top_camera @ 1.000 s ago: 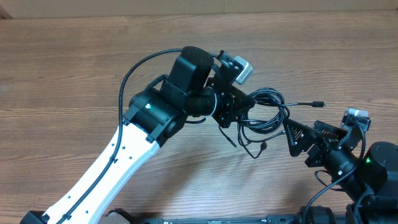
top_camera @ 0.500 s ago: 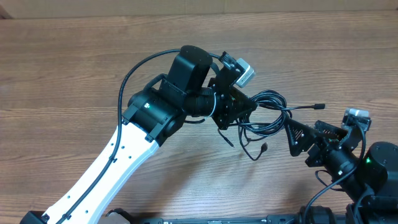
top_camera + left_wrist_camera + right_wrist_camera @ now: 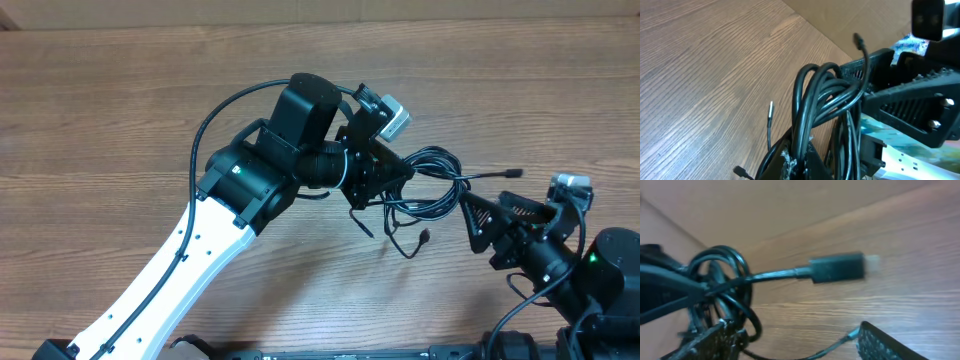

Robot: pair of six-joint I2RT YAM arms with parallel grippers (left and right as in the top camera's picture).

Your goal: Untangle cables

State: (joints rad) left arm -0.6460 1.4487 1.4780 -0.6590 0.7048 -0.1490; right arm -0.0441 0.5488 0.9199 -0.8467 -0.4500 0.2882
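Note:
The cables [image 3: 432, 182] are a knotted bundle of thin black cords held above the wooden table, right of centre. My left gripper [image 3: 392, 172] is shut on the bundle's left side. In the left wrist view several looped cords [image 3: 815, 100] rise out of its jaws [image 3: 801, 167]. One strand with a plug end [image 3: 512, 172] sticks out to the right, and it shows blurred in the right wrist view [image 3: 837, 267]. My right gripper [image 3: 482, 202] is open just right of the bundle. In its own view [image 3: 800, 345] one strand runs low between its fingers [image 3: 885, 342], and the loops [image 3: 720, 280] lie at its left finger.
The left arm [image 3: 250, 180] reaches across the table's middle from the bottom left. Loose cord ends [image 3: 424, 236] hang down below the bundle towards the front. The right gripper's finger [image 3: 910, 100] crowds the left wrist view on the right.
My left gripper has barely moved, and the bundle stays about where it was. The right gripper has barely shifted and stays open.

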